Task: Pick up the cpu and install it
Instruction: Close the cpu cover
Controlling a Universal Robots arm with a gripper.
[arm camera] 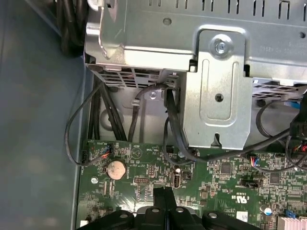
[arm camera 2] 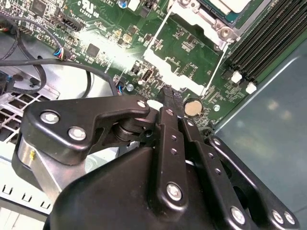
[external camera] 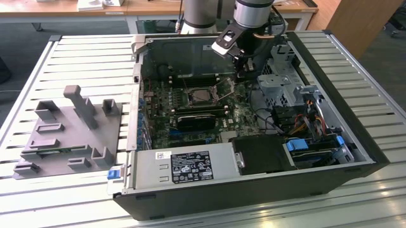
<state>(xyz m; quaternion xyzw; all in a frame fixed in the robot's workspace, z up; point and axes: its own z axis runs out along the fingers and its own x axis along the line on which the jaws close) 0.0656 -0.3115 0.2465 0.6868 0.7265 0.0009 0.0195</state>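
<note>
The cpu [external camera: 201, 96], a silvery square chip, lies in the motherboard socket inside the open computer case [external camera: 355, 156]. Its corner shows in the second wrist view as the cpu [arm camera 2: 229, 5], beside the raised metal load plate [arm camera 2: 184, 52]. My gripper [external camera: 244, 74] hangs inside the case to the exterior view's right of the socket, just above the green board. Its black fingers [arm camera: 160, 197] are pressed together with nothing between them. In the second wrist view the gripper [arm camera 2: 169, 94] has its tips near a coin battery [arm camera 2: 193, 107], apart from the chip.
A grey plastic fixture [external camera: 70, 133] stands on the slatted table at the exterior view's left. Inside the case are a metal drive cage [arm camera: 216, 81], loose black cables [arm camera: 168, 124], memory slots [arm camera 2: 268, 38], and a power supply [external camera: 184, 166] at the front.
</note>
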